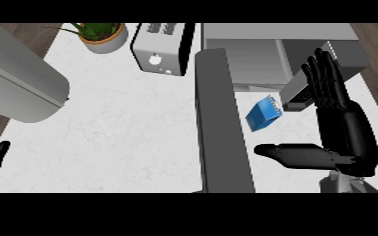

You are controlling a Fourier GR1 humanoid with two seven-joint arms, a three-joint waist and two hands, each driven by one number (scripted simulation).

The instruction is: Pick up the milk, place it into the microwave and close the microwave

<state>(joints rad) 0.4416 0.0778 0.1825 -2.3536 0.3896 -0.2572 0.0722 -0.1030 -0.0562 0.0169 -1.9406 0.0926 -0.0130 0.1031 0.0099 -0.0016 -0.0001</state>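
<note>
Reaching step: we are holding our right hand (pixel 341 125), fingers (pixel 325 80) straight, thumb spread, grasping nothing, just beside the milk (pixel 263 113), which is sitting on the counter (pixel 125 125) between the open door (pixel 221 130) of the microwave (pixel 251 60) and the hand. Next, we judge, the fingers are needing to curl round it.

Bright even light, soft shadows

One view looks steeply down from the robot's head onto the white counter (pixel 111 130), close enough that the counter fills the frame. The right hand (pixel 345 130) enters from the lower edge; the microwave (pixel 251 55) lies at the top, farthest away.
</note>
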